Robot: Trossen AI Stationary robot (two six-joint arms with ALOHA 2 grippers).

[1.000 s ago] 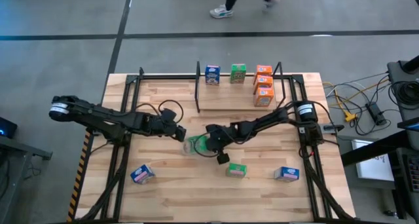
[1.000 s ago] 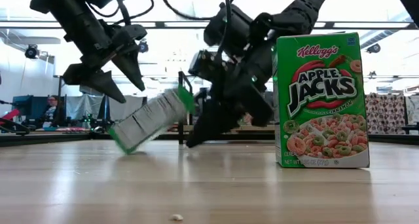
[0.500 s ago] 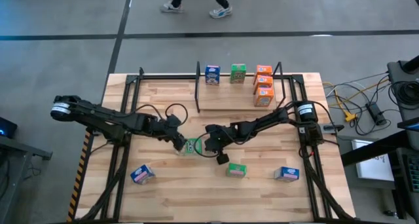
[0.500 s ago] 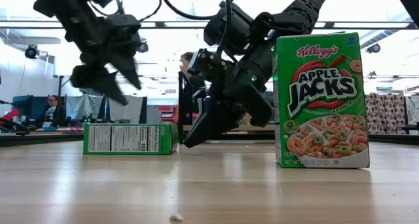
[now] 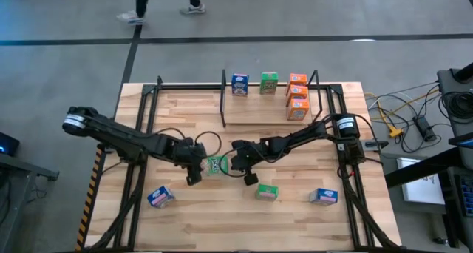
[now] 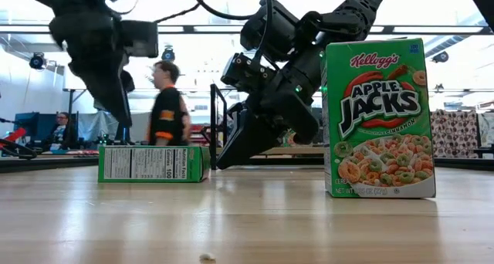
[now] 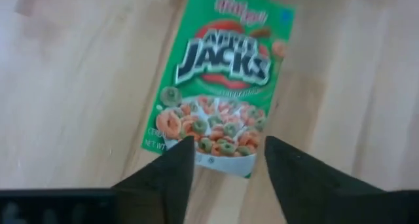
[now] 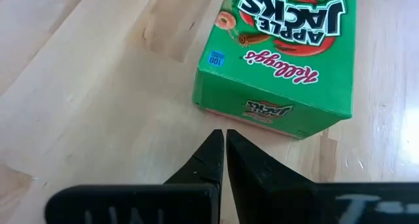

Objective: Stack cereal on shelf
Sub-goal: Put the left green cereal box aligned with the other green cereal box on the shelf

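A green cereal box [image 5: 215,165] lies flat on the table, face up; it also shows in the low view [image 6: 153,163] and the left wrist view [image 7: 219,86]. My left gripper [image 7: 226,164] is open and hangs just above the box's bottom end, at its left in the high view [image 5: 194,171]. My right gripper [image 8: 224,149] is shut, its tips low at the box's top end [image 8: 275,112], a small gap showing between them. The shelf [image 5: 259,111] at the far middle carries a blue [image 5: 239,83], a green [image 5: 269,82] and three orange boxes [image 5: 298,95].
A second green box [image 5: 267,192] stands upright near the front, large in the low view [image 6: 378,117]. Blue boxes lie at the near left [image 5: 160,197] and near right [image 5: 323,197]. Black side frames [image 5: 137,171] run along both table sides. A person walks beyond the far edge.
The green box, tilted a second ago with one end on the table and the other raised at my right gripper, has fallen flat. My left gripper has gone toward the near edge and down over the box's left end, staying open.
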